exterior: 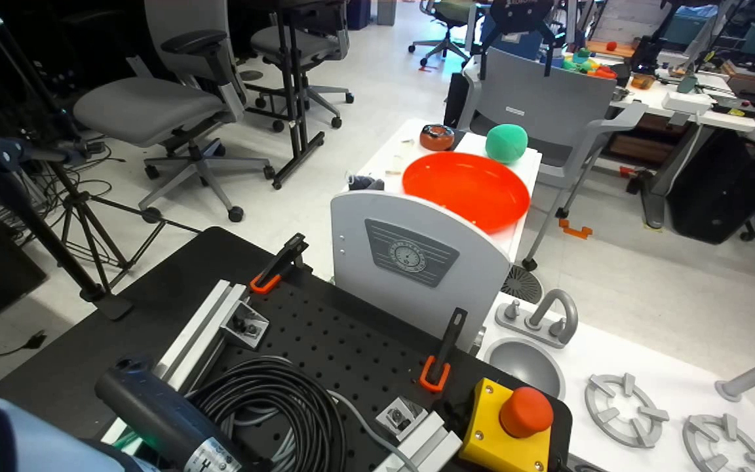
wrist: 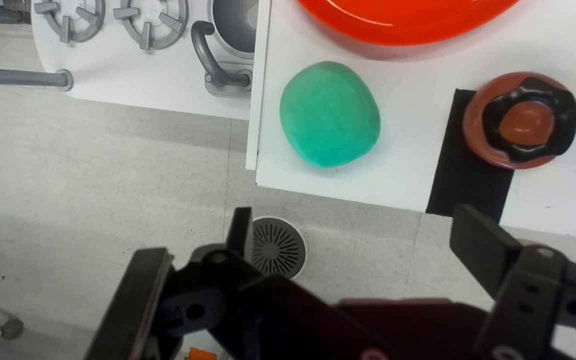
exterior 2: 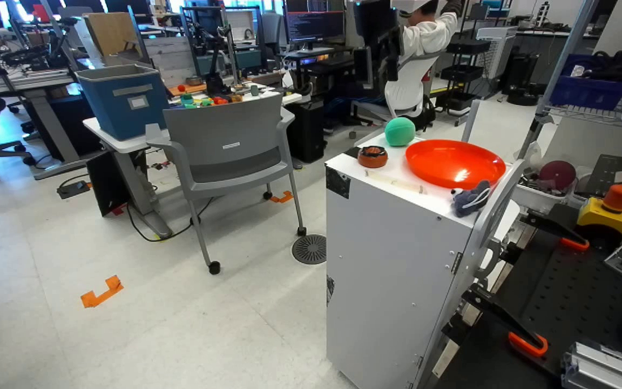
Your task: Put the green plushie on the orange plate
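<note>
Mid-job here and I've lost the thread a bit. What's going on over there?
Nothing is being handled at this moment: the robot's pincer hangs in the air, open and holding nothing. The green plushie sits on top of the white cabinet, beside the orange plate rather than on it, so the placing is still to be done. A round reddish-brown and black object shares the cabinet top.
</note>
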### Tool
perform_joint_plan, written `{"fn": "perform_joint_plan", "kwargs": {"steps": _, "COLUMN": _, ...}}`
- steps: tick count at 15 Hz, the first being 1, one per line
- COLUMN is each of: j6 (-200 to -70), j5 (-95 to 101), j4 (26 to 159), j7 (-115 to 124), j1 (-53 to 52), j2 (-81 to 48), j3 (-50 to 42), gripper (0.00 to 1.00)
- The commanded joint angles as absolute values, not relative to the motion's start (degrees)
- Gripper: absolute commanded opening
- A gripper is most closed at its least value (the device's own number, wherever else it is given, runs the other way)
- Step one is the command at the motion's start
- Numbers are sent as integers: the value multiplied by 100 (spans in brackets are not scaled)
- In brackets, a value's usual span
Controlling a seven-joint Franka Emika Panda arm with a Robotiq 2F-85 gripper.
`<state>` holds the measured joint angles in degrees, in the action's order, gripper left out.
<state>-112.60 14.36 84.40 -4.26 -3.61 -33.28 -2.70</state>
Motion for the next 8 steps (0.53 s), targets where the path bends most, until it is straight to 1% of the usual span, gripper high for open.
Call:
{"fn": "perform_joint_plan", "kwargs": {"steps": 1, "j6": -11531, "j5": 1489, "j4": 8650, "j7": -497, "j1": -295, "j2": -3189, "j3": -203, "gripper": 100}}
{"fn": "perform_joint_plan", "kwargs": {"steps": 8, "j6": -11820, "j5": 1118, "j4": 8716, "j7": -515, "j1": -100, "j2": -3124, "j3": -146, "gripper": 100}}
